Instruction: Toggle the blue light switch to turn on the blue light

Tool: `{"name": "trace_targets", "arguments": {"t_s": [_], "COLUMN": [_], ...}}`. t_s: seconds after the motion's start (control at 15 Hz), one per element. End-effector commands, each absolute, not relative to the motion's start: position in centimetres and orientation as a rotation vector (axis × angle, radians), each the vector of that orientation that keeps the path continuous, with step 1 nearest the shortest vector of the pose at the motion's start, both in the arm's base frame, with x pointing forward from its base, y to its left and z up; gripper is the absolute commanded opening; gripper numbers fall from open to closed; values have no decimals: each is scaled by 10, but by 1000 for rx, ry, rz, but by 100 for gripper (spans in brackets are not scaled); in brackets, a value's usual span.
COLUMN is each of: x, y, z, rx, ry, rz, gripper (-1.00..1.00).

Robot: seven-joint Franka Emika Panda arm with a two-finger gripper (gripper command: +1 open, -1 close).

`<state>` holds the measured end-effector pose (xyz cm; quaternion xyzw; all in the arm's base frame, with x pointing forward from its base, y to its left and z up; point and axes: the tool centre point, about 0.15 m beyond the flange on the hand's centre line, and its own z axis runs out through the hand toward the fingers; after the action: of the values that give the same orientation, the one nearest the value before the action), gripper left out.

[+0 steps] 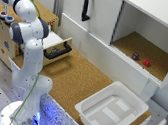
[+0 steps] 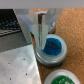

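**Gripper over the blue cap, wooden box top**

Fingers (image 2: 44,26) look drawn together into one narrow tip, holding nothing. The gripper (image 2: 45,31) hangs just over the rim of the blue light (image 2: 52,48), a round blue cap in a light grey collar; contact unclear. A green cap (image 2: 64,78) sits just beside it. In the exterior view the gripper (image 1: 3,12) is above the wooden box (image 1: 1,38), far left.

Judgement: rigid, fixed, small part. Nothing to grasp; press squarely with the fingertip, lightly.
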<state>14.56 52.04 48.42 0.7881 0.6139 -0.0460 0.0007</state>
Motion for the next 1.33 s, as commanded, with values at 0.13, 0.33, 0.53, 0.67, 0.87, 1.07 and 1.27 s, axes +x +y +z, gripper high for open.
{"name": "trace_targets", "arguments": {"t_s": [0.13, 0.33, 0.53, 0.67, 0.87, 1.07, 1.27], "x": [159, 154, 150, 148, 147, 146, 144], "y": [512, 515, 503, 495, 493, 498, 503], "z": [435, 422, 457, 496, 546, 561, 553], "rx": [2559, 2545, 2575, 2564, 2500, 2460, 2473], "ry": [1889, 1903, 1834, 1787, 1766, 1780, 1793], "rz": [-109, -168, -87, -6, 85, 99, 82], "gripper": [-100, -100, -100, -100, -100, -100, -100]}}
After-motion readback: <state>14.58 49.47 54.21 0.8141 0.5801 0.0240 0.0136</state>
